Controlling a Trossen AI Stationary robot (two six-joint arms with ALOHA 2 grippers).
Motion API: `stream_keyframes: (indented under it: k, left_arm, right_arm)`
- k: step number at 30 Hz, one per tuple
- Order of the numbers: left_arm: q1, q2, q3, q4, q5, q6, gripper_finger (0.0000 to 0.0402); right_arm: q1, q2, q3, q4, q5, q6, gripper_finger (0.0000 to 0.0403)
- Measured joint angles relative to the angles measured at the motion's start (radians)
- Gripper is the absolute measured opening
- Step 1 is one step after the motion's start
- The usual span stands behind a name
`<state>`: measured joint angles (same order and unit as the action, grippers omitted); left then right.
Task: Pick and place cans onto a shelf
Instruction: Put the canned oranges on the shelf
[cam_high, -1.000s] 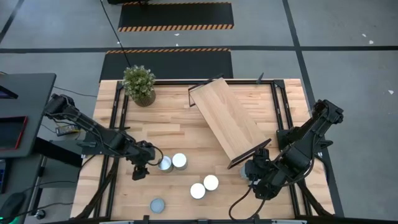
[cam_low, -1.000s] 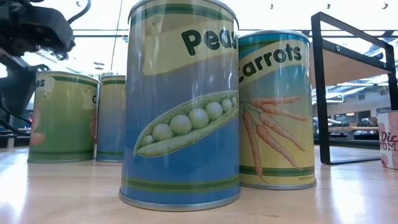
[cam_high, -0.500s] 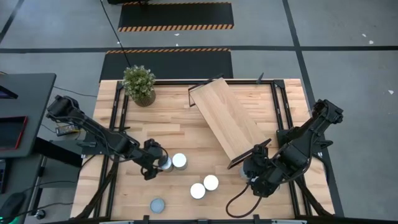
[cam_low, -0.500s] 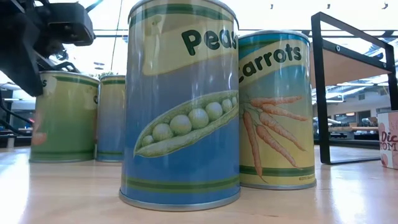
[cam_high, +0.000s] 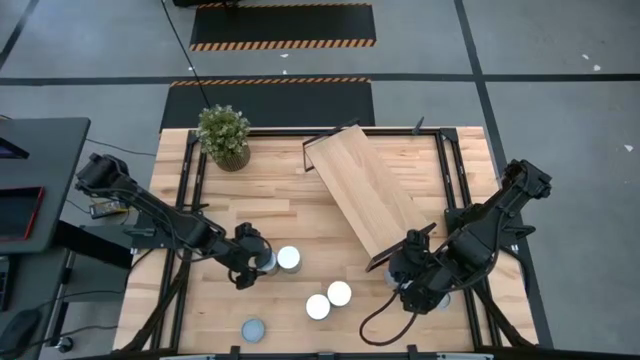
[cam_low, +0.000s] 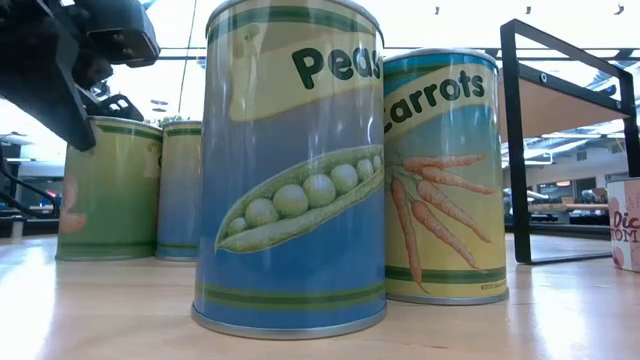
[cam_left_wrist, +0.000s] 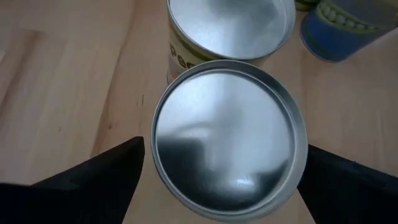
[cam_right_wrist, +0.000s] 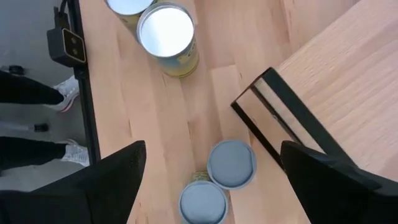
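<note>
My left gripper (cam_high: 251, 267) stands open over a silver-topped can (cam_left_wrist: 230, 137), one finger on either side of its rim. Whether a finger touches the rim, I cannot tell. A second can (cam_high: 288, 258) stands right beside it toward the table's right. In the low view this gripper (cam_low: 95, 45) hangs over the green can (cam_low: 110, 190). My right gripper (cam_right_wrist: 213, 149) is open, high above two blue-grey cans (cam_right_wrist: 231, 163) at the near end bracket of the shelf (cam_high: 368, 188). Two white-topped cans (cam_high: 328, 300) and one grey can (cam_high: 253, 329) stand near the front.
A potted plant (cam_high: 224, 137) stands at the far left corner. The shelf lies slantwise across the table's middle, with its black end bracket (cam_right_wrist: 273, 118) close to my right gripper. The Peas can (cam_low: 290, 170) and the Carrots can (cam_low: 445, 175) fill the low view.
My left gripper has moved toward the table's right edge to the nearest can and tipped further downward, and its fingers now stand on either side of the can's top. That can has shifted and turned a little toward the table's right; the other cans have kept their places.
</note>
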<state>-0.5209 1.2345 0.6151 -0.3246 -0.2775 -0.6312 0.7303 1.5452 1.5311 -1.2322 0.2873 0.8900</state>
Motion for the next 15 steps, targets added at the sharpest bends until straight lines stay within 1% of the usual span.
stream_keyframes:
  k: [7, 10, 15]
  left_arm:
    - [0.002, 0.022, 0.000, 0.000, -0.015, -0.012, 0.0382]
    - [0.006, 0.022, 0.000, 0.009, -0.037, -0.011, 0.0361]
    - [0.028, 0.022, 0.000, 0.020, -0.037, -0.010, 0.0319]
  right_arm:
    - [-0.013, 0.000, 0.000, 0.005, 0.000, -0.001, 0.0379]
    - [-0.014, 0.000, 0.000, 0.009, 0.001, -0.001, 0.0379]
    - [-0.014, 0.000, 0.000, 0.012, 0.001, -0.001, 0.0379]
